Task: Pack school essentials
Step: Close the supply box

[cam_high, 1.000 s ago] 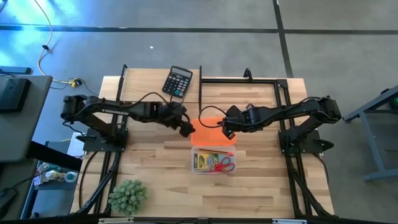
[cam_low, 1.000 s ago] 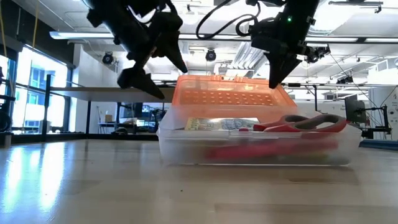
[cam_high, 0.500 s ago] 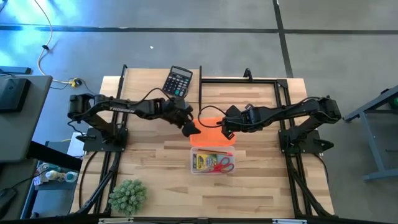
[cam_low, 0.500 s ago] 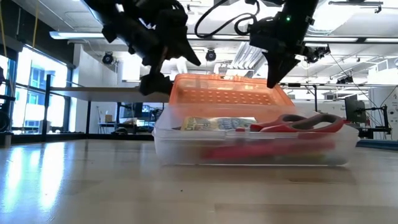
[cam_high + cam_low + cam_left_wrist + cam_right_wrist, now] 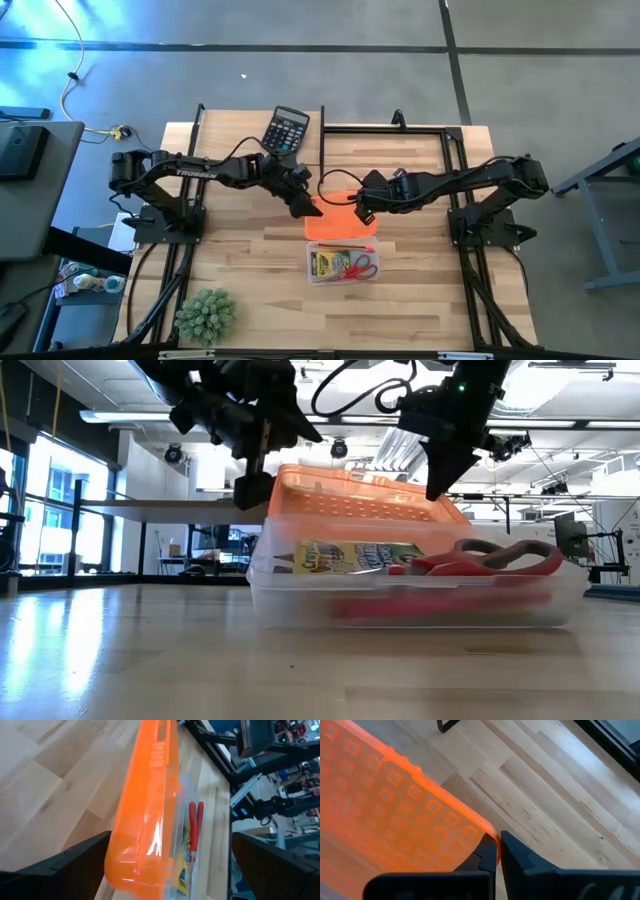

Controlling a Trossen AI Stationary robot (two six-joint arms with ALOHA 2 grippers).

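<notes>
Counting first: I see one clear box point(image 5: 343, 262) on the table point(image 5: 250, 290), one orange lid point(image 5: 340, 218) hinged up behind it, one crayon pack point(image 5: 326, 262) and one pair of scissors point(image 5: 361, 264) lying inside. From the low view I can also make out something red point(image 5: 430, 603) along the box's bottom, under the scissors, but I can't tell what it is. Two arms are in play.

Reaching in from my left, the left gripper point(image 5: 302, 203) hangs just past the lid's left edge, its fingers spread wide and holding nothing. In the left wrist view, the lid point(image 5: 145, 815) runs up the middle between the two dark fingers point(image 5: 65, 865), with the scissors point(image 5: 195, 832) beyond it. I can't tell whether a finger touches the lid.

Stretched in from the other side, the right gripper point(image 5: 360, 208) sits at the lid's back right corner. Its fingers point(image 5: 520, 857) are pressed tight together, and in its wrist view the lid's point(image 5: 395, 810) corner sits right at their tips, seemingly pinched.

Around them: one black calculator point(image 5: 286, 130) near the table's far edge, behind the left arm, and one green spiky plant point(image 5: 206, 315) at the near left corner, well apart from the box. Neither blocks the arms. The raised lid stands between both grippers and the box contents.
</notes>
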